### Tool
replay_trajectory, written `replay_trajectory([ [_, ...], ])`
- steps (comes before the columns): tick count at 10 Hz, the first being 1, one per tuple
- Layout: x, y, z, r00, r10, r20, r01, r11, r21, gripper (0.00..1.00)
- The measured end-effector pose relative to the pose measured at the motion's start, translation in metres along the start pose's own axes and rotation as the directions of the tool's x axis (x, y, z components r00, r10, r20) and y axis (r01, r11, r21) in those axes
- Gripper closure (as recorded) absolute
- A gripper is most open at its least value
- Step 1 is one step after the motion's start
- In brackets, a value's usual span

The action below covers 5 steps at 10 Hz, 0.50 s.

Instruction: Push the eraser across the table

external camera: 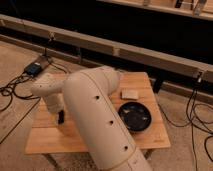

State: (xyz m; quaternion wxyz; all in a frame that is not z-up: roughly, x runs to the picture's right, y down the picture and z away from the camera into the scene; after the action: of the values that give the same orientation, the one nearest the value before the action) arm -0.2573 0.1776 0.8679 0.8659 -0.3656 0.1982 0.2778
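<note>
The table (pixel 55 139) is a small one with a light wooden plank top. My white arm rises from the bottom middle, bends over the table and reaches left. My gripper (pixel 60 117) points down at the table's left part, just above the wood. A small dark shape shows at its tip. I cannot tell whether that is the eraser or part of the gripper. No other small black block shows, and the arm hides much of the table's middle.
A dark bowl (pixel 134 116) sits on the right of the table, with a pale beige block (pixel 130 93) just behind it. A dark box with cables (pixel 34 68) lies on the floor at the left. More cables (pixel 196 112) run at the right. A long rail crosses behind.
</note>
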Motion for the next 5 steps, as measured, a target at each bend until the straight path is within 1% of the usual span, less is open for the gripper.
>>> replay_trajectory([
  [2,-0.006,-0.003,0.002,1.000,-0.013,0.009,0.013,1.000,0.011,0.35],
  [5,-0.018,-0.009,0.002,0.999,-0.032,0.031,0.031,0.999,0.038,0.35],
])
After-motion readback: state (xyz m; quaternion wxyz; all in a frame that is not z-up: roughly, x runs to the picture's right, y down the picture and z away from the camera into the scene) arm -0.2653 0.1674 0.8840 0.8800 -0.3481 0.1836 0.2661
